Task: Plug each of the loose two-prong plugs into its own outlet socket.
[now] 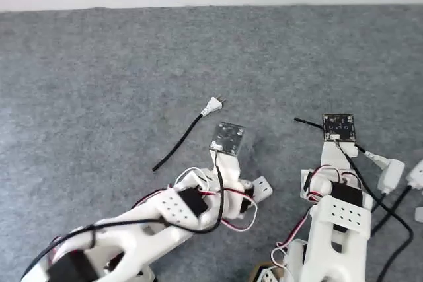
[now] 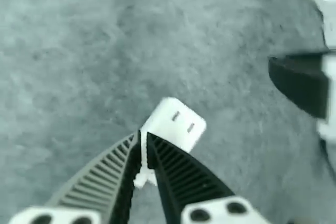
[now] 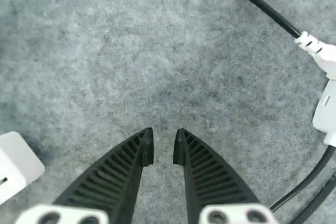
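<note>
The left end effector (image 2: 143,138) is closed at a white outlet socket (image 2: 176,121). Its ribbed black fingers (image 2: 178,171) are drawn close together at the block, though how much of its edge, if any, lies between them is hard to make out. The socket's two slots face the left wrist camera, and whether the block rests on the grey felt tabletop (image 2: 79,40) or hangs just clear of it cannot be told.

In the high view both end effectors are tucked under their own arms, with the socket (image 1: 262,189) poking out beside the left arm (image 1: 178,209).

To the socket's right, the right end effector (image 3: 163,144) hangs over bare felt with a narrow gap between its fingers and nothing in them. The same socket, cut off at the frame edge in the right wrist view, is to the left of the right end effector.

Farther right of the socket lie a white plug (image 3: 317,51) on a black cable (image 3: 252,1) and another white piece (image 3: 328,114), partly out of frame. A dark shape (image 2: 302,82) near the socket is too blurred to identify.

The loose two-prong plug (image 1: 213,104), on a short black lead (image 1: 177,142), lies well apart from the socket on the side away from the arms' bases. Open felt stretches beyond it and to the socket's left.
</note>
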